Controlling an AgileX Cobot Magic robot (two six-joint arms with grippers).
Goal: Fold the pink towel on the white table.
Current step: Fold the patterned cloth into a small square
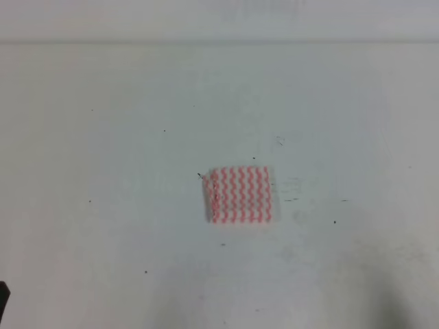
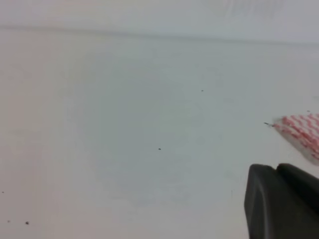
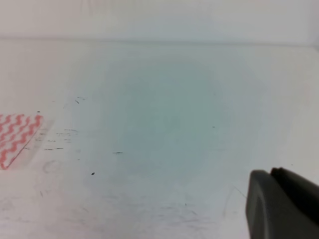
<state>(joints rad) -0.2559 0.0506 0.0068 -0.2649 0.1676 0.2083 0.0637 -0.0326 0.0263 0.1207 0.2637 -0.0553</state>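
While resting flat and compact, just right of centre and toward the near half of the white table [image 1: 103, 171], well apart from both arms, looks already folded: the pink towel [image 1: 240, 195], small and nearly square, with a thicker doubled edge along its left side. Could still come undone if a claw returns and drags a corner, since thin cloth slides easily on a smooth top and the layers are only lying on one another. Could also snag on the loose dark thread sticking out at the far-left corner, pulling the top layer open. Might end up crooked if pressed from one side only.

Of the left gripper [image 2: 284, 201], only a dark finger body at the near-right of its wrist view, close to the towel's corner but clear of it; holding nothing visible, and how far open cannot be told. Same for the right gripper [image 3: 281, 204]: a dark edge at the near-right, far from the cloth, grasping nothing visible, opening not shown.

No containers anywhere in view, only small dark specks and scuffs [image 1: 291, 195] right of the towel.
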